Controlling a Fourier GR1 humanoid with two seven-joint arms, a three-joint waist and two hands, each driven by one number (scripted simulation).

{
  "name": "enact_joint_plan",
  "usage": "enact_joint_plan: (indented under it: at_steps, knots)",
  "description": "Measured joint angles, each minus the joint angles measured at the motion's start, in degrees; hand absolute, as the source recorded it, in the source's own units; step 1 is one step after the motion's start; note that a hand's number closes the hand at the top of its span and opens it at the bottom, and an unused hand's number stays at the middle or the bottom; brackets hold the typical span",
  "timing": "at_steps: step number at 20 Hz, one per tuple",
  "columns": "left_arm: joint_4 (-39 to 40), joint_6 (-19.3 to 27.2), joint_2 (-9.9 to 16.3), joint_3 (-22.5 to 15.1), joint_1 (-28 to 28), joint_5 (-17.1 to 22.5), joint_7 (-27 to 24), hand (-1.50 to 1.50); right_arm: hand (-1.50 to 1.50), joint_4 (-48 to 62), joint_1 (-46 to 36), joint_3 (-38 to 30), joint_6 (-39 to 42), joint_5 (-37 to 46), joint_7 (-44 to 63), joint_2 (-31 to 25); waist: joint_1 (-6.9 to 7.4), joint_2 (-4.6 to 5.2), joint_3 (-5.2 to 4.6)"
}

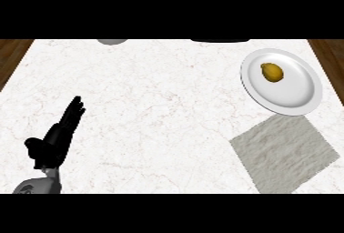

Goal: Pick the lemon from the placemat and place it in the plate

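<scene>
My left hand [59,136] rests open at the lower left. The lemon [271,72] already lies on the plate [295,102], far right of my hand, beyond the placemat [283,152].

A: The counter [154,91]?
B: Pale marble look, fine reddish veins, smooth; wood shows at its side edges.
A: At three o'clock?
B: The plate [295,98], white and glossy. The lemon [271,72], dull yellow.
A: At four o'clock?
B: The mat [283,153], grey, rough woven cloth, matt.
</scene>
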Motion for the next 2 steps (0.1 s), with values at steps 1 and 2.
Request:
enact_joint_plan:
  at_steps: [1,2]
  knots:
    - [-0.68,-0.08,-0.14,-0.12,0.36,0.08,0.38,0.0,-1.5,0.59,0.45,0.21,0.57,-0.11,-0.6,-0.65,0.03,-0.01,0.01]
    - [-1.3,-0.15,-0.09,-0.14,0.36,0.17,1.19,0.0,-1.5,1.34,0.79,0.32,0.23,-0.14,-1.93,-0.41,0.1,0.0,0.0]
